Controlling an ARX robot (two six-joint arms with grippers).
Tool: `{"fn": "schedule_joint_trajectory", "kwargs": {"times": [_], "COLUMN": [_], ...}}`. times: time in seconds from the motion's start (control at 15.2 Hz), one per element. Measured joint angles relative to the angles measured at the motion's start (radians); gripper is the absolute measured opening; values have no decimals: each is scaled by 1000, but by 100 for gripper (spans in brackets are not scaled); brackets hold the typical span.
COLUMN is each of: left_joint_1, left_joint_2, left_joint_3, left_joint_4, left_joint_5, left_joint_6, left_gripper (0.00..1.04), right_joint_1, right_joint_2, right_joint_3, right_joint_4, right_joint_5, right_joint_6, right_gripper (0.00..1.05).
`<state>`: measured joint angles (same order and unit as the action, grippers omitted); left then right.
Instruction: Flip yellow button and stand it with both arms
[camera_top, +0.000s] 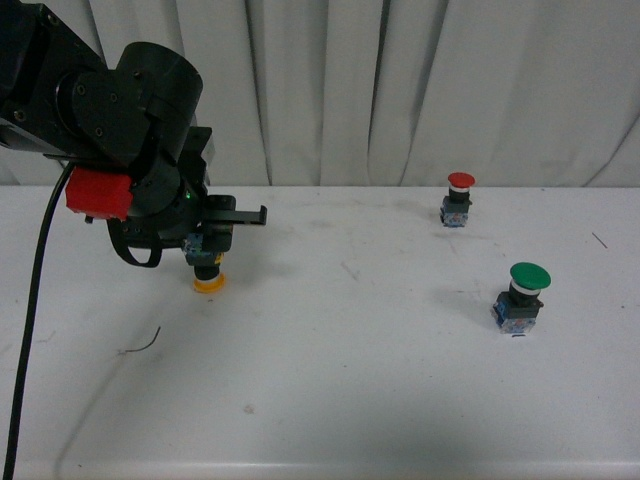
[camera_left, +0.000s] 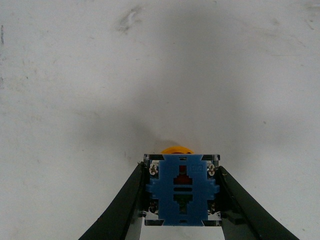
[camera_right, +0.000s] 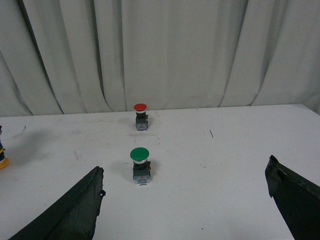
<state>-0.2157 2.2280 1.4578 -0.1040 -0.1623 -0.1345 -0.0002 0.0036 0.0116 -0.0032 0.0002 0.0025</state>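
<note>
- Between the fingers (camera_left: 132, 200) of the left claw (camera_top: 205, 250) sits the yellow button (camera_top: 206, 270), pinched by its blue contact block.
- From the left wrist view, the left claw (camera_left: 182, 175) closes on both sides of that block, and the yellow button (camera_left: 182, 192) shows its screw terminals to the camera with a sliver of orange cap beyond.
- Below the left claw the cap points down at the white worktop (camera_top: 350, 390); whether it touches cannot be told.
- Far to the right of the left claw stands the red button (camera_top: 458, 198), upright, and nearer the camera the green button (camera_top: 521, 297), also upright; the two are well apart.
- Just beside the left claw a red patch (camera_top: 98, 195) marks the arm, and a black cable (camera_top: 30, 330) hangs from it.
- Near the left claw, towards the camera, a thin curled scrap (camera_top: 140, 345) lies on the scuffed worktop.
- Behind the left claw a pale pleated curtain (camera_top: 400, 90) closes the room.
- The right claw (camera_right: 185, 200) gapes wide, holding nothing.
</note>
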Motion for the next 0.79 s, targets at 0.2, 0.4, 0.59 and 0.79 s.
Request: {"fn": "schedule_joint_trajectory", "kwargs": {"times": [0.2,0.4,0.59,0.79], "left_joint_1": [-23,-74,-128,-153], "left_joint_2": [-159,-450,-730,-878], "left_joint_3": [-103,-295,-531,-621], "left_joint_4": [47,132,165,183], "left_joint_5": [64,123,127,129], "left_joint_6": [-1,6,16,12], "left_gripper": [35,35,35,35], "right_joint_1": [0,0,0,0], "right_joint_2": [0,0,0,0], "right_joint_3": [0,0,0,0], "right_joint_4": [0,0,0,0], "right_joint_5": [0,0,0,0], "right_joint_6": [0,0,0,0], "right_gripper": [98,98,98,98]}}
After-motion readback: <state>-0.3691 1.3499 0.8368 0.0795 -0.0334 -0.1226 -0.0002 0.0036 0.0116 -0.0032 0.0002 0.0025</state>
